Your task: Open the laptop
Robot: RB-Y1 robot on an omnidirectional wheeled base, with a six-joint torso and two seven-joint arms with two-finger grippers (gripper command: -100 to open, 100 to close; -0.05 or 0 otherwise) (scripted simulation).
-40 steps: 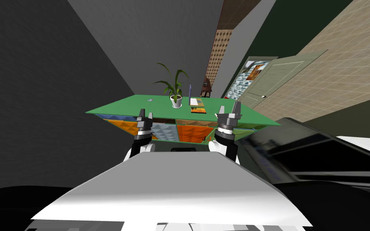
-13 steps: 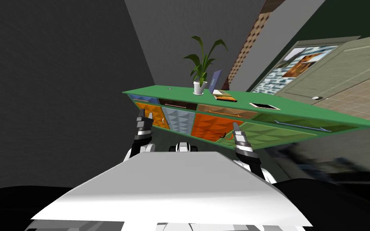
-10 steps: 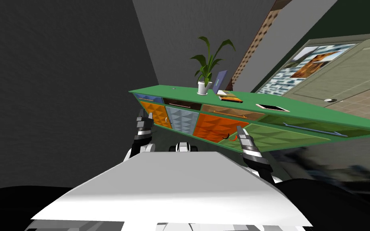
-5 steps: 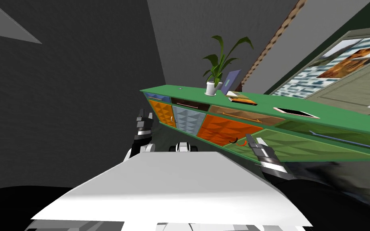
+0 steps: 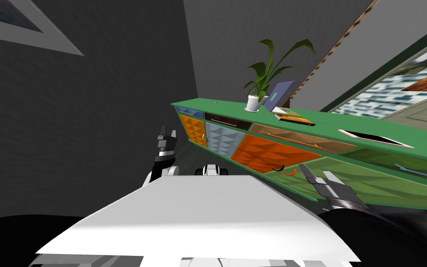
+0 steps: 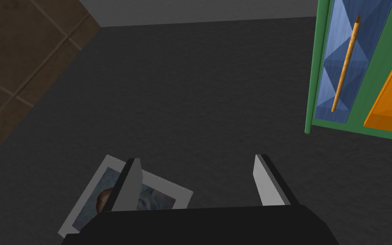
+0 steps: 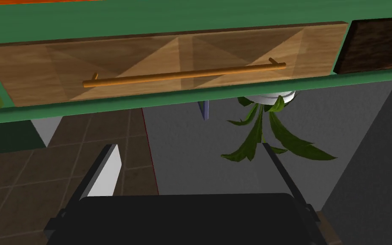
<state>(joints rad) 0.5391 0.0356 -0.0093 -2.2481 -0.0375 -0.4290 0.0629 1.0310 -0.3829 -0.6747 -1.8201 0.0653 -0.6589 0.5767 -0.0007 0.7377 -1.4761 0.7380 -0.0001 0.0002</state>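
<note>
Rolling and turning, I am bringing the green table (image 5: 329, 125) round so it is now stretching off toward 3 o'clock, where four seconds ago it was sitting square ahead. Right gripper (image 5: 320, 176) is swinging out low toward 3 o'clock, below the table's front edge, fingers apart, and its wrist camera is looking at a wooden drawer (image 7: 169, 55). Left gripper (image 5: 166, 138) is hanging at 11 o'clock, fingers apart too, holding nothing. Laptop (image 5: 279, 94) is sitting on the tabletop at 1 o'clock, just beside the potted plant (image 5: 254, 99), its lid standing at a slant. Nothing is touching it, and it is well apart from both grippers. I am judging this as approach only, with the reach not yet begun.
</note>
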